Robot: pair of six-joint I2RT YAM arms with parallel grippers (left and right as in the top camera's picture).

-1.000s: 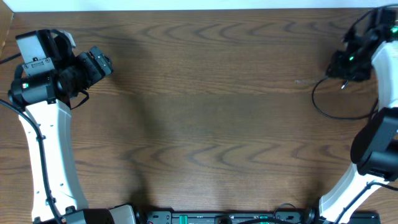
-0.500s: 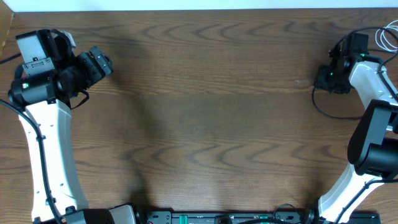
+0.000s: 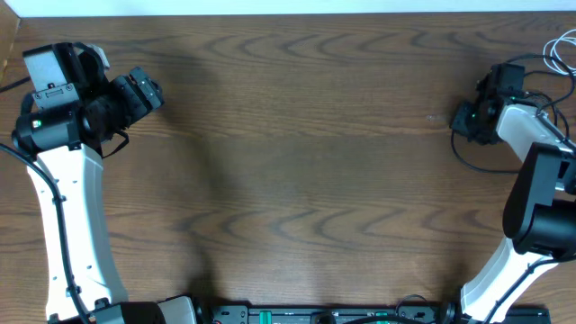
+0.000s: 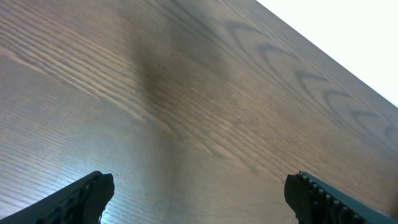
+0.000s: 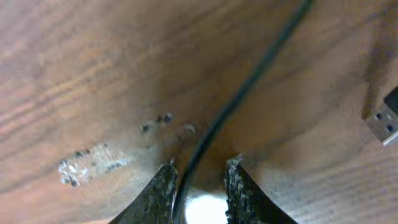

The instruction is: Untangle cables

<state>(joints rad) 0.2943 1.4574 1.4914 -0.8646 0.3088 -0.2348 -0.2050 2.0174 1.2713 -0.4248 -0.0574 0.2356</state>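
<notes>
A thin black cable [image 3: 461,157] loops over the table at the far right; a white cable [image 3: 560,47] lies coiled at the back right corner. My right gripper [image 3: 465,118] is down on the table over the black cable. In the right wrist view the black cable [image 5: 249,81] runs between the fingertips [image 5: 155,193], resting against the left one, with a gap to the right one. My right gripper [image 5: 200,167] stands narrowly open around it. A silver USB plug [image 5: 382,122] lies to the right. My left gripper [image 4: 199,196] is wide open above bare wood, holding nothing.
The left arm [image 3: 63,180] stands at the far left, its gripper [image 3: 142,92] raised above the table. A whitish scuff [image 5: 87,167] marks the wood left of the right fingers. The table's back edge [image 3: 288,14] runs along the top.
My right gripper has moved left and forward from the back right corner down onto the black cable, and its jaws have narrowed. The left arm has not moved.
</notes>
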